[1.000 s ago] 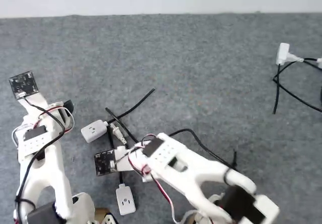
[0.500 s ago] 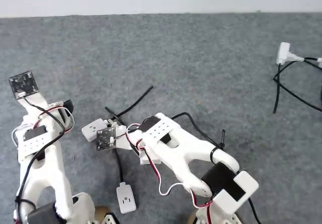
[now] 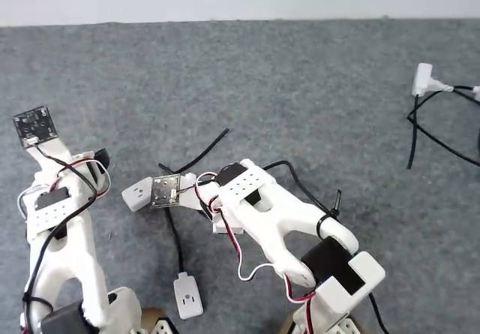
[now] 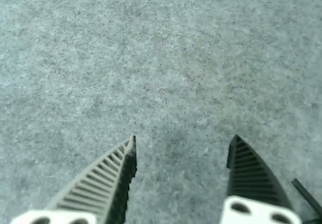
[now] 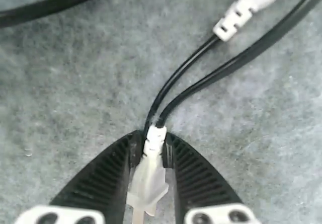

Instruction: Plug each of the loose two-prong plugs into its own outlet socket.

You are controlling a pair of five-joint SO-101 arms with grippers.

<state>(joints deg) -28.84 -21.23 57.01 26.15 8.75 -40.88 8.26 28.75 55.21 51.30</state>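
Note:
My right gripper is shut on a white two-prong plug, whose black cord runs away over the carpet. A second white cord end lies farther off. In the high view the right arm's wrist hangs just beside a white outlet socket. Another outlet socket lies near the front edge on its black cord. My left gripper stands open above bare grey carpet at the left.
A third white socket with black cables sits at the far right. Black cords cross the carpet behind the right arm. The left arm stands at the left edge.
The right arm has swung away from the front edge, its wrist now beside the left socket. The cords under it have shifted. The left arm has kept still.

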